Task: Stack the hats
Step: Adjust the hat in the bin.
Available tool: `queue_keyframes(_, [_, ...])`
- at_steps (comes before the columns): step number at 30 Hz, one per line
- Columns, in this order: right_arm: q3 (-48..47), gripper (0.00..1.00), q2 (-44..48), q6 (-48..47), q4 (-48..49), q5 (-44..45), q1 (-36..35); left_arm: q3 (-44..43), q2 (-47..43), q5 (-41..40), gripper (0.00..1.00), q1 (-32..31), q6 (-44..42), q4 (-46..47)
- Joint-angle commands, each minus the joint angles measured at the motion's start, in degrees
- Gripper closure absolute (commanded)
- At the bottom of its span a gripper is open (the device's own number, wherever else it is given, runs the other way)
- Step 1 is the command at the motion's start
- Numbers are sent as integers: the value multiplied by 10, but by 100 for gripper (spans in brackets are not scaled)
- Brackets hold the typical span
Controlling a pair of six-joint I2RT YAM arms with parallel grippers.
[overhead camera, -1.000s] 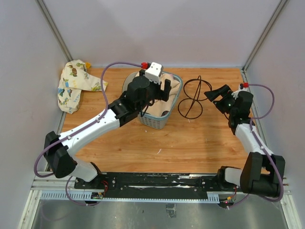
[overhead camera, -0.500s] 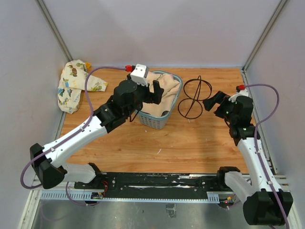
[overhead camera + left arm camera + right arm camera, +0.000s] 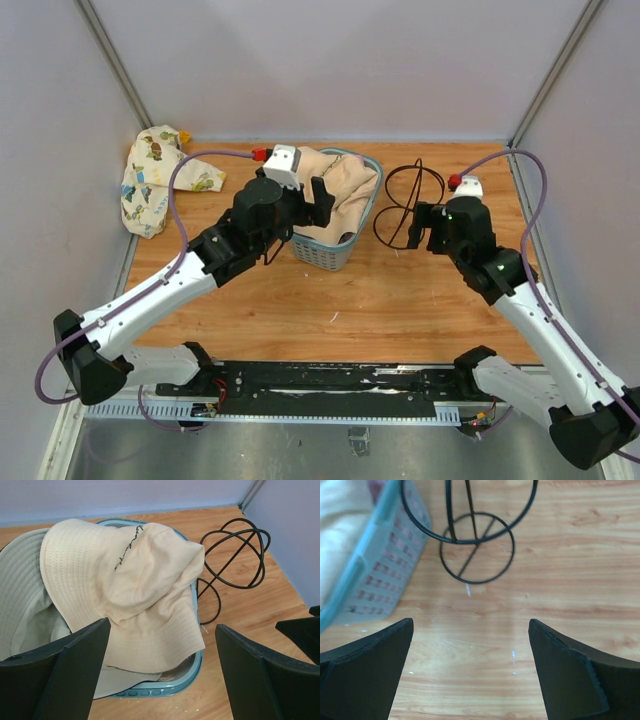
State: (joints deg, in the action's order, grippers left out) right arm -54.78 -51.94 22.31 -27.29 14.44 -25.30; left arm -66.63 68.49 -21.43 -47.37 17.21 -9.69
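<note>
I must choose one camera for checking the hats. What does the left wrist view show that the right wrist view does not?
Only the left wrist view: the top of the beige hat with black stitched writing, and a paler hat under it in the basket. Only the right wrist view: the basket's mesh side and the whole round foot of the wire stand. Both: basket, wire stand, table, and an open, empty gripper, the left gripper or the right gripper. The right view catches only a blurred edge of the beige hat.
</note>
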Motion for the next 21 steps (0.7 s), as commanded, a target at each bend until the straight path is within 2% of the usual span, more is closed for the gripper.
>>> queue_keyframes(1, [-10,2,-26,5,-71,132,-37,-21,22,-27,9,5,2,8])
queue_keyframes(7, [19,1,-30,-13,-43,142,-43,-17,47,-32,7,19,-2,30])
queue_keyframes(14, [6,1,-20,-30,-28,144,-42,-5,63,-10,7,42,0,56])
queue_keyframes(21, [32,2,8,-27,39,145,-43,-10,71,17,6,60,-7,61])
